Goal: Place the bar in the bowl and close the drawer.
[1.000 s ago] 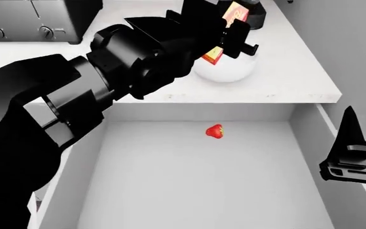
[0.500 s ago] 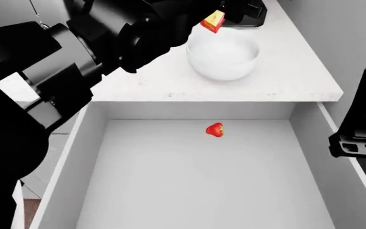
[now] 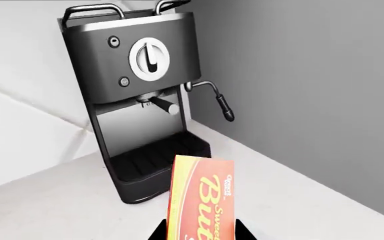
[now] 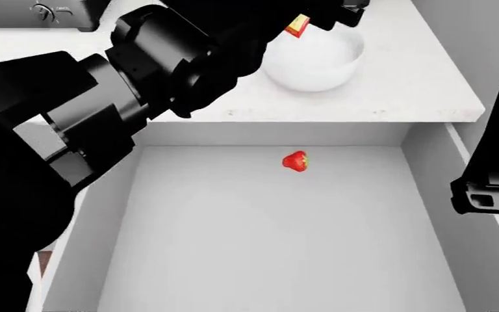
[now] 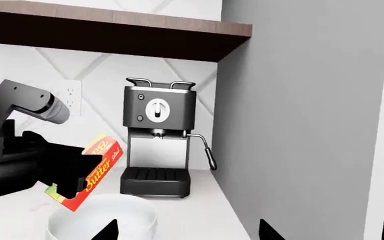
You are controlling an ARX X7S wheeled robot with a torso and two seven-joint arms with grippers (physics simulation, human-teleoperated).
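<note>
My left gripper (image 4: 306,16) is shut on the bar (image 4: 298,25), a red-orange and yellow "Butter" packet, and holds it above the far-left rim of the white bowl (image 4: 319,62) on the counter. The bar fills the lower middle of the left wrist view (image 3: 200,200), between the two fingertips. The right wrist view shows the bar (image 5: 93,171) tilted over the bowl (image 5: 105,220). The drawer (image 4: 258,240) stands wide open below the counter, pale grey-white inside. My right gripper (image 5: 186,231) is open and empty, at the drawer's right side (image 4: 492,175).
A small red strawberry (image 4: 295,161) lies in the drawer near its back wall. A black coffee machine (image 3: 142,95) stands on the counter behind the bowl, against a grey side wall (image 5: 305,125). A toaster (image 4: 50,13) sits at the counter's back left.
My left arm has stayed over the bowl's far rim with the bar, shifting slightly. The head view has tilted, so the counter and drawer sit higher in it. The right gripper has barely moved.
</note>
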